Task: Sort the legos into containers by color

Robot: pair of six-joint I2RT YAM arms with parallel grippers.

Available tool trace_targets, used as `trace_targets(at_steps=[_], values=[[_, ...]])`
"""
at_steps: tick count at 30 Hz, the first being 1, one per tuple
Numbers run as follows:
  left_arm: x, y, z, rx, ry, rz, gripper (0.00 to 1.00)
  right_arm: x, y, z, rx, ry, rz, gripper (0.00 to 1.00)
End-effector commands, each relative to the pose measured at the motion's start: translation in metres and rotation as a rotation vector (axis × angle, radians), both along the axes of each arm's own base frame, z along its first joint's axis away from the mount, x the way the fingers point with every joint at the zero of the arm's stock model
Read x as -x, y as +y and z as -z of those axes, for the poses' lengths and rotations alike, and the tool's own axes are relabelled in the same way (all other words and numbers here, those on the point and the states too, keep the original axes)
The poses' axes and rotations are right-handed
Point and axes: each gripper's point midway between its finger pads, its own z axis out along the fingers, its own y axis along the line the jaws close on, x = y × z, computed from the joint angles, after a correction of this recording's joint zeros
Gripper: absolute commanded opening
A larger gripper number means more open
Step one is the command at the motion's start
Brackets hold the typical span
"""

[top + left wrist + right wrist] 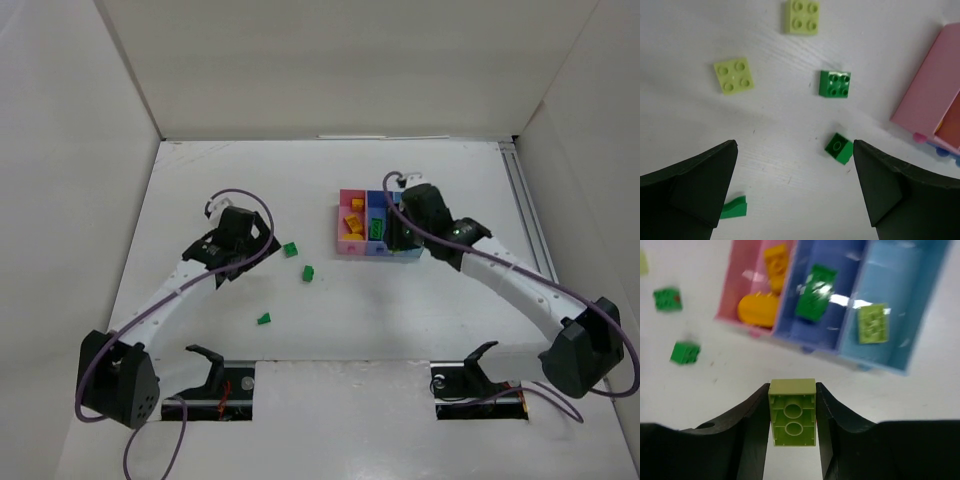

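My right gripper (792, 386) is shut on a pale lime brick (792, 412), held above the table just in front of the bins; the top view shows it there (405, 235). The pink bin (747, 270) holds orange bricks (757, 310). The medium blue bin (840, 270) holds a dark green brick (815, 292). The light blue bin (910, 285) holds a lime brick (873, 323). My left gripper (795, 150) is open and empty over the table, with a dark green brick (838, 148) near its right finger.
Loose on the table are another dark green brick (835, 83), a green piece (734, 207) by the left finger and two lime plates (733, 76) (803, 16). The top view shows green bricks (291, 248) (309, 272) (264, 318) left of the bins. White walls enclose the table.
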Motion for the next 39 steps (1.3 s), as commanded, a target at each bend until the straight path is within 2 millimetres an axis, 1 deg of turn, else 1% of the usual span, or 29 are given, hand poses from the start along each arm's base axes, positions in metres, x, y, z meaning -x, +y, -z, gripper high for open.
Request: trace_targets(at_steps=[1,3,5,6,7,8,9,11,12,13,14,15,16,17,18,20,21,24,25,26,28,29,30,31,32,34,37,38,39], values=[[-0.04,0.01,-0.028,-0.033,-0.098,-0.022,1.0,-0.03,-0.039,-0.022,0.031,-0.05,0.092,0.24],[-0.049,0.008,-0.03,-0.017,-0.101,-0.006,1.0,-0.048,-0.048,-0.033,0.001,-0.09,0.133,0.24],[-0.059,0.011,-0.024,-0.02,-0.088,0.0,1.0,-0.06,-0.054,-0.029,0.005,-0.084,0.16,0.24],[-0.064,0.007,-0.027,-0.007,-0.097,0.008,1.0,-0.065,-0.061,-0.028,0.022,-0.088,0.189,0.26],[-0.068,0.01,-0.022,-0.018,-0.083,0.004,1.0,-0.073,-0.068,-0.032,0.021,-0.093,0.215,0.29],[-0.07,0.009,-0.022,-0.02,-0.079,0.004,1.0,-0.076,-0.072,-0.022,0.049,-0.073,0.21,0.34],[-0.073,0.008,-0.021,-0.021,-0.074,0.005,1.0,-0.082,-0.069,-0.024,0.044,-0.084,0.197,0.36],[-0.078,0.013,-0.015,-0.039,-0.057,-0.005,1.0,-0.087,-0.068,-0.013,0.056,-0.055,0.178,0.42],[-0.082,0.012,-0.017,-0.038,-0.062,-0.005,1.0,-0.091,-0.066,-0.014,0.055,-0.056,0.178,0.43],[-0.082,0.012,-0.017,-0.038,-0.062,-0.005,1.0,-0.095,-0.071,-0.014,0.062,-0.057,0.194,0.45],[-0.086,0.012,-0.017,-0.049,-0.07,-0.004,1.0,-0.096,-0.073,-0.012,0.074,-0.049,0.202,0.49],[-0.087,0.012,-0.013,-0.052,-0.06,-0.004,0.98,-0.097,-0.073,-0.008,0.077,-0.038,0.217,0.57],[-0.091,0.011,-0.02,-0.053,-0.082,0.003,0.98,-0.098,-0.077,-0.008,0.077,-0.038,0.226,0.61],[-0.093,0.015,-0.015,-0.057,-0.069,-0.005,0.97,-0.098,-0.077,-0.008,0.077,-0.038,0.226,0.66],[-0.096,0.014,-0.014,-0.058,-0.066,-0.005,0.96,-0.099,-0.081,-0.008,0.077,-0.037,0.237,0.69],[-0.1,0.015,-0.017,-0.069,-0.073,-0.005,0.94,-0.099,-0.081,-0.007,0.068,-0.032,0.221,0.74],[-0.103,0.014,-0.016,-0.07,-0.07,-0.004,0.94,-0.101,-0.08,-0.017,0.057,-0.054,0.222,0.74],[-0.109,0.013,-0.011,-0.085,-0.062,0.01,0.89,-0.098,-0.079,-0.029,0.037,-0.081,0.215,0.74],[-0.109,0.013,-0.002,-0.091,-0.039,0.011,0.87,-0.095,-0.08,-0.029,0.037,-0.081,0.215,0.75],[-0.112,0.01,-0.001,-0.088,-0.035,0.026,0.85,-0.093,-0.079,-0.037,0.03,-0.1,0.201,0.75],[-0.111,0.01,0.014,-0.098,0.003,0.028,0.82,-0.088,-0.085,-0.033,0.034,-0.091,0.209,0.77],[-0.115,0.009,0.015,-0.099,0.005,0.028,0.81,-0.087,-0.085,-0.038,0.028,-0.105,0.21,0.77],[-0.115,0.011,0.02,-0.109,0.016,0.023,0.81,-0.086,-0.09,-0.033,0.033,-0.094,0.22,0.77],[-0.118,0.012,0.021,-0.118,0.018,0.016,0.8,-0.084,-0.089,-0.039,0.022,-0.106,0.214,0.77],[-0.12,0.011,0.028,-0.123,0.034,0.017,0.78,-0.083,-0.093,-0.033,0.027,-0.093,0.222,0.77],[-0.124,0.014,0.035,-0.142,0.05,0.007,0.74,-0.076,-0.099,-0.034,0.025,-0.098,0.233,0.78],[-0.124,0.019,0.041,-0.168,0.06,-0.008,0.72,-0.074,-0.102,-0.032,0.013,-0.093,0.246,0.78],[-0.126,0.018,0.045,-0.169,0.063,-0.008,0.72,-0.072,-0.103,-0.027,0.018,-0.081,0.246,0.78],[-0.126,0.02,0.05,-0.179,0.074,-0.013,0.69,-0.072,-0.107,-0.028,0.014,-0.091,0.255,0.78]])
